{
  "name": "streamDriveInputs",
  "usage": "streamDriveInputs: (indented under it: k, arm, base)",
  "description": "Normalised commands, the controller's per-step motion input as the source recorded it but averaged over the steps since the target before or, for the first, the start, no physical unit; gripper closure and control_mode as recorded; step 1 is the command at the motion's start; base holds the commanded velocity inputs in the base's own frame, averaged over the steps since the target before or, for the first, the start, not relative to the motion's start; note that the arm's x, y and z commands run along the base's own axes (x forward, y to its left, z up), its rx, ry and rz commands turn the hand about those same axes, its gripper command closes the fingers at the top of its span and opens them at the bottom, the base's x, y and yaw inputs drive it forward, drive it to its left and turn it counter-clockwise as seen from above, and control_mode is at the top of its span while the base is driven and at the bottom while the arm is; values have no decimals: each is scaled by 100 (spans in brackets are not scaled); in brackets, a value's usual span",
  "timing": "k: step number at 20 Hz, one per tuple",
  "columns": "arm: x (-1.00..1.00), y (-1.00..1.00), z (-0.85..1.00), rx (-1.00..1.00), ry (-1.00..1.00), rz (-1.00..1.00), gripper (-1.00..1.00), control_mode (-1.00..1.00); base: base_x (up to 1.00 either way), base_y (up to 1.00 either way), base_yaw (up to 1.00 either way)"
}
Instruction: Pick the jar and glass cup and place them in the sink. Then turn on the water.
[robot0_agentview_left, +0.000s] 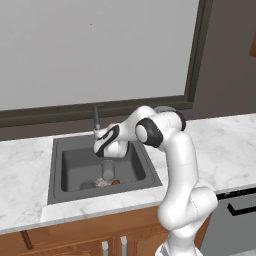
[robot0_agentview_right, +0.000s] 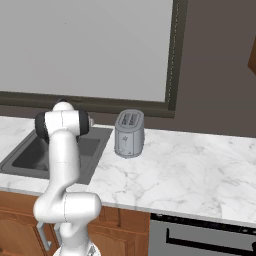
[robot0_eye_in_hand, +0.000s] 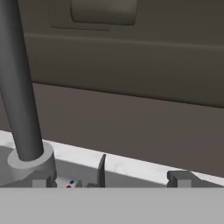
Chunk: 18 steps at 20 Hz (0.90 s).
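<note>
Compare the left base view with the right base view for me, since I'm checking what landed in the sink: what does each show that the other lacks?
Left base view alone: the glass cup and the jar inside the sink, the faucet, and the end effector beside it. Right base view alone: a full view of the toaster on the counter, right of the basin. Both: the sink, the marble counter, the window and the white arm.

A white marble counter (robot0_agentview_left: 227, 145) holds the dark sink (robot0_agentview_left: 59, 170) and, right of it, a grey toaster (robot0_agentview_right: 129, 133).
</note>
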Motion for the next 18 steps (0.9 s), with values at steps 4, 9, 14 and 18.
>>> streamDriveInputs:
  k: [4, 9, 14, 18]
  arm:
    - [13, 5, 0, 0, 0, 0, -100, -100]
    - [5, 0, -1, 0, 0, 0, -100, -100]
    - [0, 0, -13, 0, 0, 0, -100, -100]
    - [2, 1, -12, 0, 0, 0, -100, -100]
  base:
    - [0, 0, 0]
    - [0, 0, 0]
    - [0, 0, 0]
    - [0, 0, 0]
